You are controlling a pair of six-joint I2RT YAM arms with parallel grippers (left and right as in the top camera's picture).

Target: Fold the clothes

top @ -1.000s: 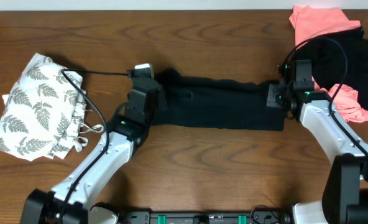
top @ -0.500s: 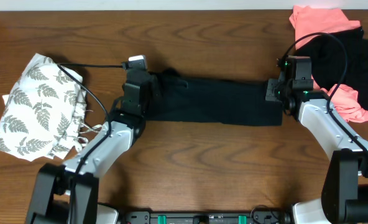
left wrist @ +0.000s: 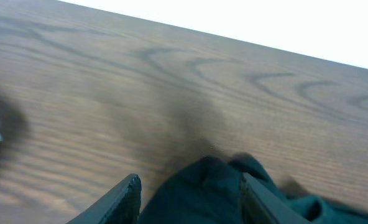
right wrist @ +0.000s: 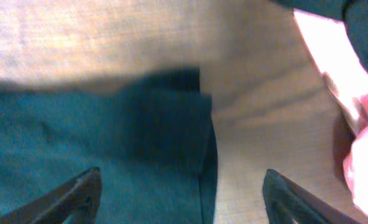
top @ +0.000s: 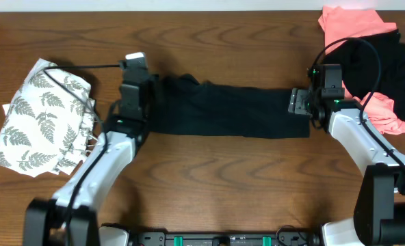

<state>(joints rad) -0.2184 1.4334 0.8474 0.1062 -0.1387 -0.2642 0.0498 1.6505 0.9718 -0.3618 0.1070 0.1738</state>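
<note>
- Across mid-table, overhead: black T-shirt (top: 230, 109) lies folded into a long flat strip, running left to right between the two arms.
- Left gripper (top: 148, 102) sits at the strip's left end, right at the bunched edge of the cloth.
- Left wrist view: left gripper (left wrist: 188, 186) has its fingers apart. A rumpled bulge of the black T-shirt (left wrist: 215, 190) sits in the gap between them, not pinched. Bare table (left wrist: 171, 81) lies beyond.
- Right gripper (top: 299, 102) is over the strip's right end, at the short edge.
- Right wrist view: right gripper (right wrist: 181, 177) is spread wide and holds nothing. The folded corner of the black T-shirt (right wrist: 109, 143) lies flat on the wood below. Its edge runs roughly down the middle of the gap between the fingers.
- Can't tell from either view whether the fingertips touch the fabric.
- Fern-print garment (top: 42, 119), white with grey-green leaves, lies crumpled at the table's left side. It is well apart from the strip and beside the left arm's cable.
- Far right corner: coral-pink top (top: 349, 24) with another black garment (top: 394, 65) heaped over it. More pink shows by the right arm (right wrist: 358, 106).
</note>
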